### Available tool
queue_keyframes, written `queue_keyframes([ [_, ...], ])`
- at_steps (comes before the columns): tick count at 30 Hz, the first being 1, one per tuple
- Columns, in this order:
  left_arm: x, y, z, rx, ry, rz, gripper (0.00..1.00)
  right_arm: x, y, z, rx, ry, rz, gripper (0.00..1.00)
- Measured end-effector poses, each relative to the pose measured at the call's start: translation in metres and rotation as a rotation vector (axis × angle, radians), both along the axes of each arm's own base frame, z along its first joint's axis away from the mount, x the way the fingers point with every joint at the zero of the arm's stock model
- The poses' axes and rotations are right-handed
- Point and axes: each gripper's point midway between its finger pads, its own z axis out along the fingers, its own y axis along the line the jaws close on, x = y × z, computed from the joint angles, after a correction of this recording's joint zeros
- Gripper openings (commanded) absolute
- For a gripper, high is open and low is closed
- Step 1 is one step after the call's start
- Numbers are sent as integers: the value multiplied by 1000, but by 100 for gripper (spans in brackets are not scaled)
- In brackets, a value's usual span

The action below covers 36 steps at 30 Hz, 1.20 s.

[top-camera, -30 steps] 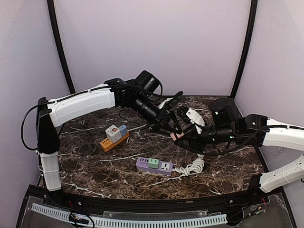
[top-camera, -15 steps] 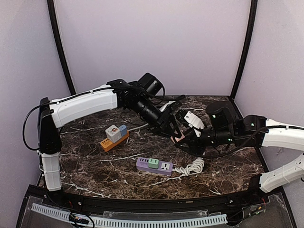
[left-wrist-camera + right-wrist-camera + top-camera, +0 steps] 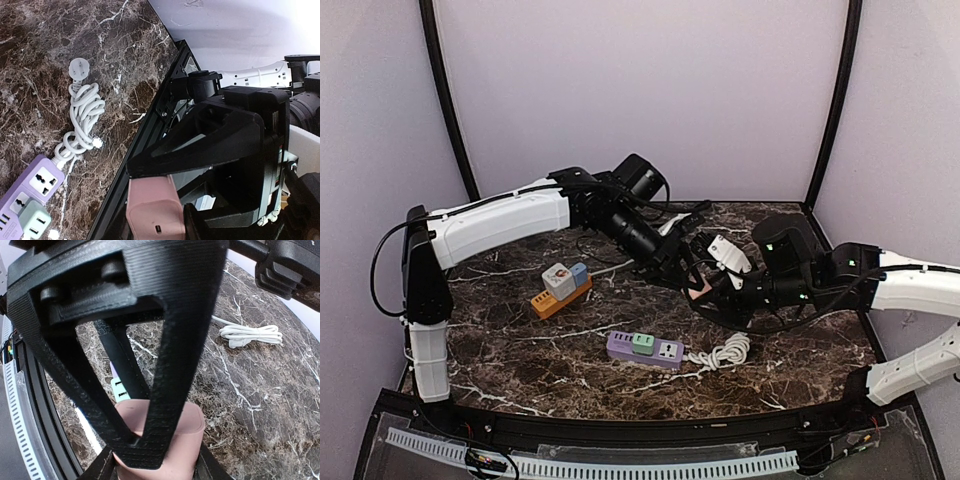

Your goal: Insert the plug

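green adapter [image 3: 642,341] sits plugged in the purple strip [image 3: 618,347].

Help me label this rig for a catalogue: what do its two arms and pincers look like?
Both arms have smooth white shell links joined by black joints. The left arm has a black cable looping off its base link. The right arm shows small green lights on its black wrist housing. The left pincer and right pincer are black, with open triangular fingers of ridged plastic.

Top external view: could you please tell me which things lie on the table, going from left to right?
Orange power strip → purple power strip → coiled white cable.
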Motion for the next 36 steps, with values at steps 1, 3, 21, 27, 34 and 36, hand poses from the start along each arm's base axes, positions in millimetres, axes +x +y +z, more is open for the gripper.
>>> queue_keyframes([
  [1, 0, 0, 0, 1, -3, 2, 1, 0, 0, 0, 0, 0, -1, 47],
  [3, 2, 0, 0, 2, -11, 6, 1, 1, 0, 0, 1, 0, -5, 52],
  [21, 24, 27, 18, 52, -310, 58, 1, 1, -24, 30, 109, 22, -136, 93],
  [27, 26, 46, 33, 48, -439, 57, 1, -3, -37, 35, 152, 41, -184, 99],
  [34, 24, 63, 33, 28, -573, 2, 1, 2, -49, 25, 138, 77, -278, 99],
  [36, 22, 67, 32, 17, -617, -29, 1, 4, -50, 20, 124, 85, -300, 99],
])
